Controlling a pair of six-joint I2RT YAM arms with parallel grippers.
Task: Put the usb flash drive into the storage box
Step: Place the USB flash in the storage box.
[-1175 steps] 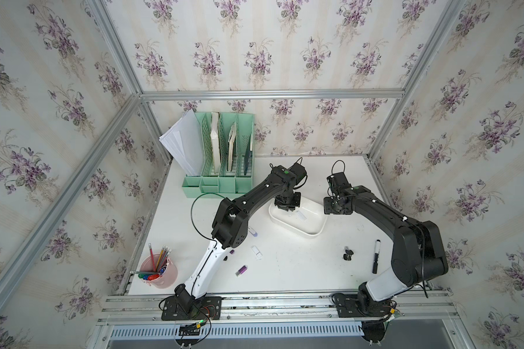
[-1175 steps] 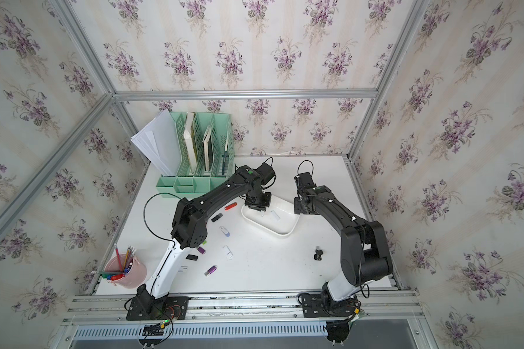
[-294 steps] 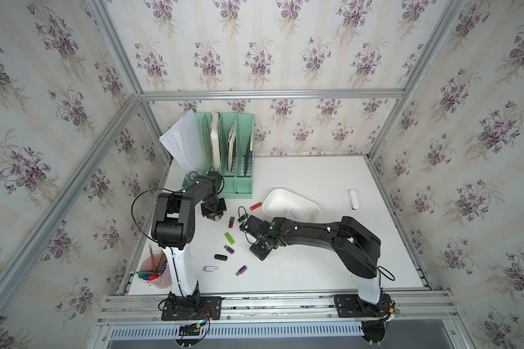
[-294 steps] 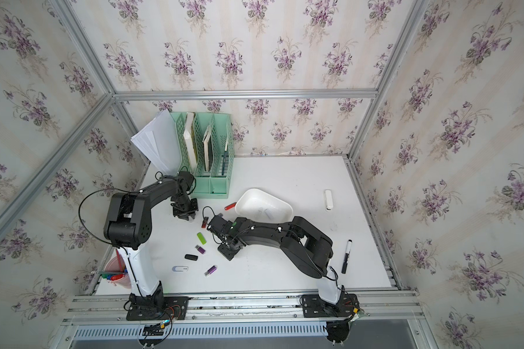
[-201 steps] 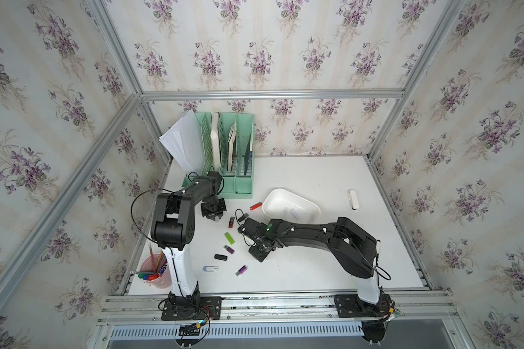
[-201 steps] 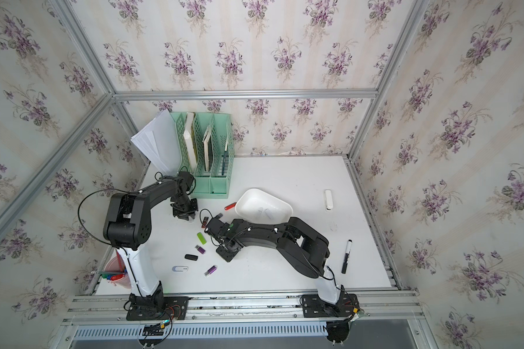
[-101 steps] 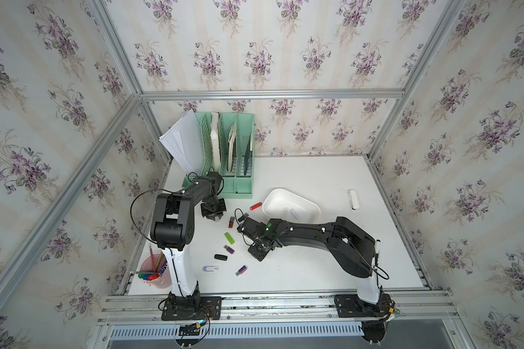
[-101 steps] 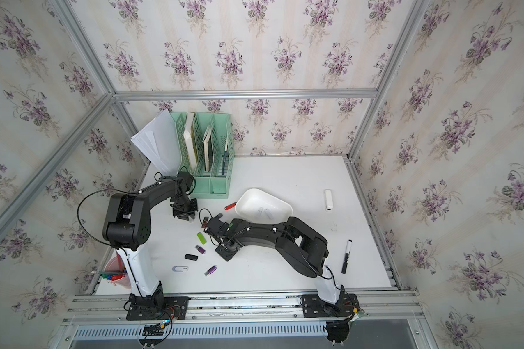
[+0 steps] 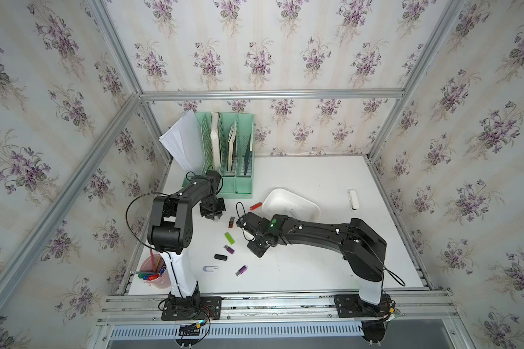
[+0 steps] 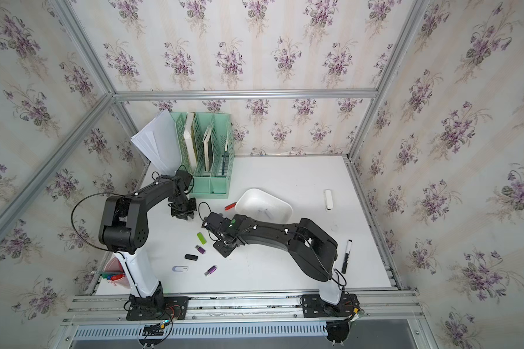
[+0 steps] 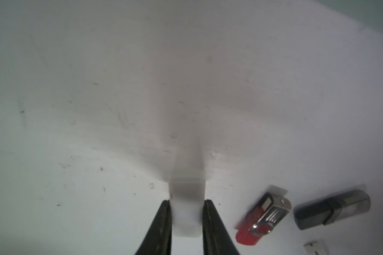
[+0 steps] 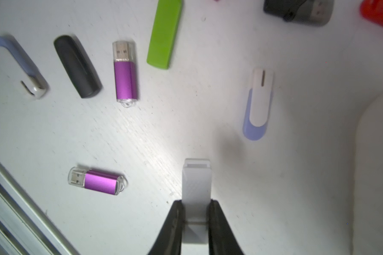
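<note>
"While both arms lean over the white tabletop [image 9: 315,178], what does each one hold?"

"My right gripper [image 12: 196,204] is clamped on the usb flash drive [image 12: 196,181], a white stick of ribbed plastic, pinched by its rear with the nose poking past the fingertips; my left gripper [image 11: 187,204] is pinched tight on a second stick, a frosted pale plastic drive [image 11: 187,189], held the same way."

"Where is the storage box [image 9: 280,199], that shallow white plastic tub with rounded corners?"

"Near the table's middle; in both top views my right gripper hangs near its front corner, on my left of it and apart from its wall; whether the ribbed stick touches the table I cannot tell; my left gripper is low, just in front of the mint-green slotted file organizer [image 9: 235,187]."

"And the loose ones?"

"On my left of the right gripper lie a lime-green slab drive [image 9: 229,238], a purple metal drive with a clear cap [image 9: 229,249] and a black rounded drive [image 9: 220,257]; a red drive [image 9: 255,206] lies just beside the tub's left wall; a pink pen cup [image 9: 155,270] stands by the front left corner."
</note>
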